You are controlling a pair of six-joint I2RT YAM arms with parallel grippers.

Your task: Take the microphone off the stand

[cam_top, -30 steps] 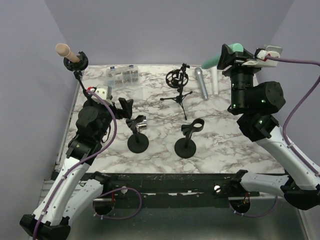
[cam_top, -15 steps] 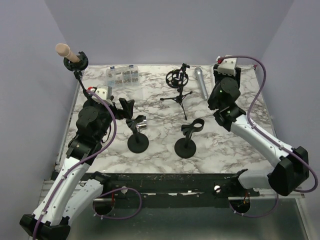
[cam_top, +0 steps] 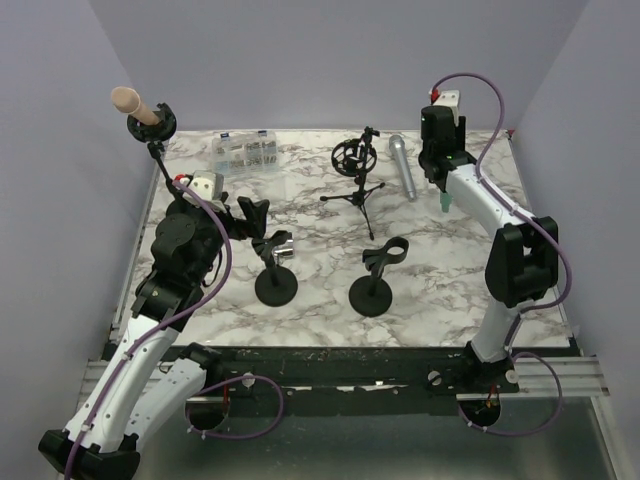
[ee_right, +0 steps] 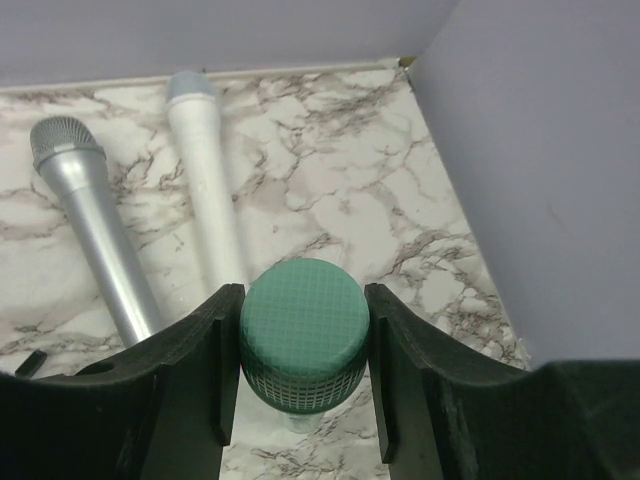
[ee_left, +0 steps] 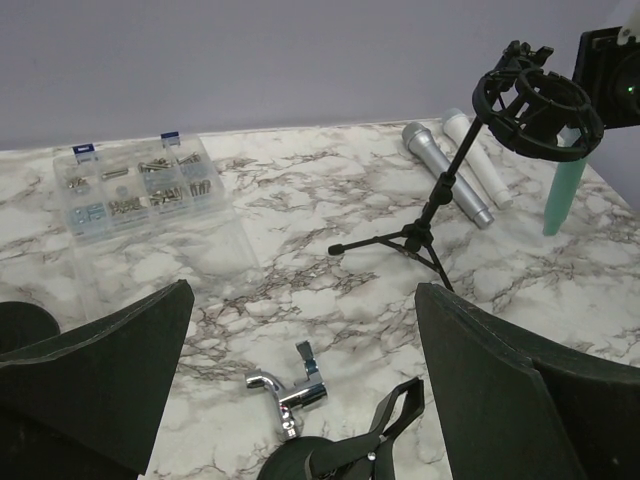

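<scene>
Top external, right arm (cam_top: 478, 200) outstretched, hand (ee_right: 303, 300) gripping microphone (ee_right: 303, 345)

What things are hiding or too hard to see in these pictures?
- Green microphone's handle: right wrist view, hidden beneath its head.
- White microphone: top view, mostly covered by the right arm.
- Organizer box contents: left wrist view, too small to identify.
- Clamp stand's base: left wrist view, cut by bottom edge.

No legible text, labels, brands or numbers on anything here.
</scene>
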